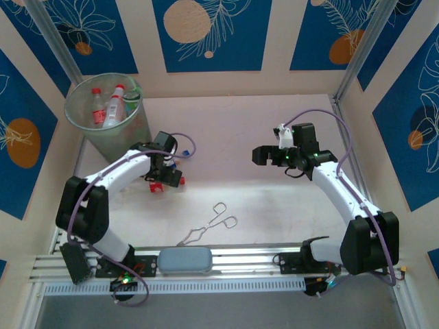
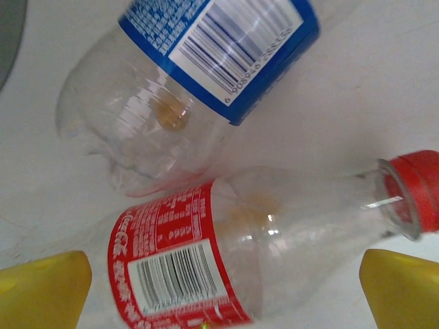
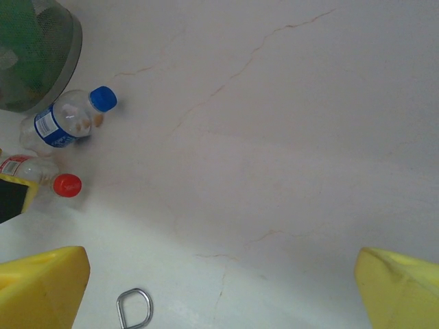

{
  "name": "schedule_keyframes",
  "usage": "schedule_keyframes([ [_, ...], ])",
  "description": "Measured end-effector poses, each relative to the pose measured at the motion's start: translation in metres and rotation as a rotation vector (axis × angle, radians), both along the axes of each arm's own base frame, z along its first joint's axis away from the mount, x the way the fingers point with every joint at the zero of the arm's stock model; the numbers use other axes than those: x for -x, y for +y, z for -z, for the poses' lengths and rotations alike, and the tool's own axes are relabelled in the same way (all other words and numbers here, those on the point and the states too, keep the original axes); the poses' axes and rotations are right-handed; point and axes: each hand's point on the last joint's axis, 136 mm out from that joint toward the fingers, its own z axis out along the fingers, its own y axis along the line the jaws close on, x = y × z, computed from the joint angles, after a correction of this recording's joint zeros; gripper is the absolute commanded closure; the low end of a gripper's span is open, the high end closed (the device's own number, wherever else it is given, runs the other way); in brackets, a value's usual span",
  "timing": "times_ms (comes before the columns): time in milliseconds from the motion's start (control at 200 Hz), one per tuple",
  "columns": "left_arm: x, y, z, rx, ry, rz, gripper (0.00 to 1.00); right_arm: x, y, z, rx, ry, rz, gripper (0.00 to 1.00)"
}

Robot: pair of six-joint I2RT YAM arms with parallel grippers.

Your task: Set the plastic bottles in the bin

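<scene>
Bin (image 1: pixel 130 140) sits far left on the table (image 1: pixel 274 205), some plastic bottles (image 1: pixel 108 108) already inside. Left gripper (image 1: pixel 164 179) is low near the bin, jaws wide, straddling the red-labelled bottle (image 2: pixel 199 267) lying flat, blue-labelled bottle (image 2: pixel 206 62) just beside it. Right gripper (image 1: pixel 264 156) is wide, empty, over bare table. Step looks like picking the red one. Next move calls for closing on its body, then a lift over the rim.
</scene>
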Motion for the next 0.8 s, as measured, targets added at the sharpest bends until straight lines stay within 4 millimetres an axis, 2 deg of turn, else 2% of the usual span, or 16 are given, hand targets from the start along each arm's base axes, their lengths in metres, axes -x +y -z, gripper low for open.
schedule_keyframes([
  [120,-0.007,-0.003,0.006,0.013,-0.008,-0.002,0.02,0.000,-0.002,0.001,0.000,0.001,0.005,0.01],
  [315,-0.001,-0.011,0.020,0.046,0.049,0.002,0.12,0.000,-0.003,-0.001,0.000,-0.003,0.009,0.01],
  [465,0.005,-0.029,0.021,0.107,0.068,0.004,0.18,0.000,-0.003,-0.003,-0.002,-0.008,0.008,0.01],
  [640,0.012,-0.060,0.021,0.150,0.074,0.040,0.28,0.000,-0.003,-0.003,-0.002,-0.008,0.008,0.01],
  [795,0.013,-0.078,0.028,0.152,0.088,0.049,0.37,0.000,-0.003,-0.003,0.000,-0.009,0.007,0.01],
])
